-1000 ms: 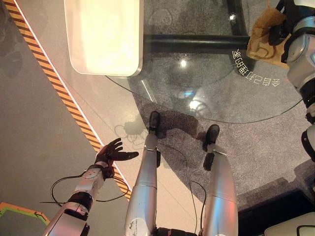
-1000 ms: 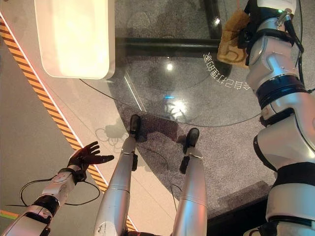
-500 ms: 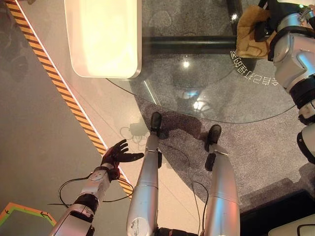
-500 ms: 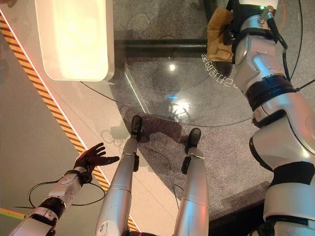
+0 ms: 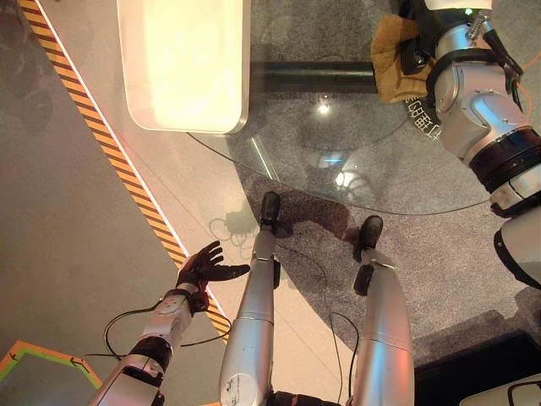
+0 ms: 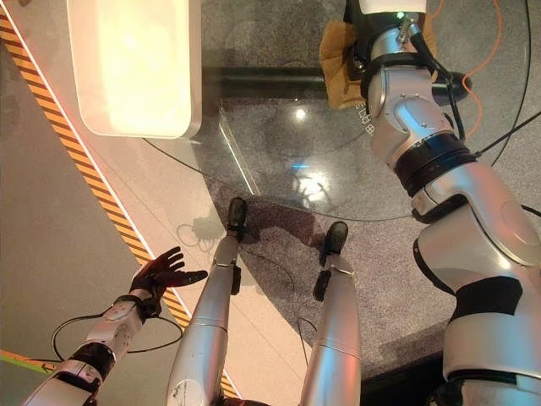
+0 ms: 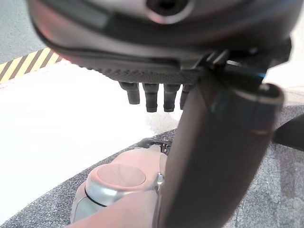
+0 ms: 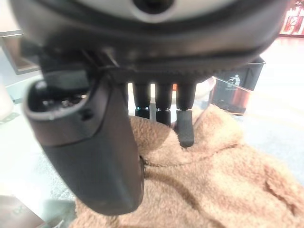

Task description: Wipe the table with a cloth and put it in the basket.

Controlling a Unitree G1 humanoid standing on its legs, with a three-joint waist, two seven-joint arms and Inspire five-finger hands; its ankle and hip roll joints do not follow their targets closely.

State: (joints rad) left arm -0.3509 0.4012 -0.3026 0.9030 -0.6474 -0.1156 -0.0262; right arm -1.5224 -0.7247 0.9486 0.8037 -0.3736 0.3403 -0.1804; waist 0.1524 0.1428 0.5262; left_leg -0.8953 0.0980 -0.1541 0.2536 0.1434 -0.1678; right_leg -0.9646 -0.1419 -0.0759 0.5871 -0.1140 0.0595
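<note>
A fluffy brown cloth (image 5: 390, 49) lies on the far part of the round glass table (image 5: 338, 148). My right hand (image 8: 95, 142) rests on top of it, fingers (image 8: 185, 128) straight and pressing into the pile, thumb beside them. In the eye views the silver right forearm comes in from the right and covers most of that hand (image 6: 356, 44); the cloth (image 6: 336, 61) sticks out on its left. My left hand (image 5: 205, 266) hangs low at the lower left over the floor, open with its fingers (image 7: 152, 97) spread, holding nothing.
A white rounded slab (image 5: 186, 59) stands at the table's left edge. A black bar (image 5: 313, 78) runs under the glass. Yellow-black striped tape (image 5: 110, 144) crosses the floor on the left. A dark bin (image 8: 237, 90) stands beyond the cloth.
My right hand has slid the cloth leftwards across the far side of the glass. The left hand has hardly moved; the view shifted a little.
</note>
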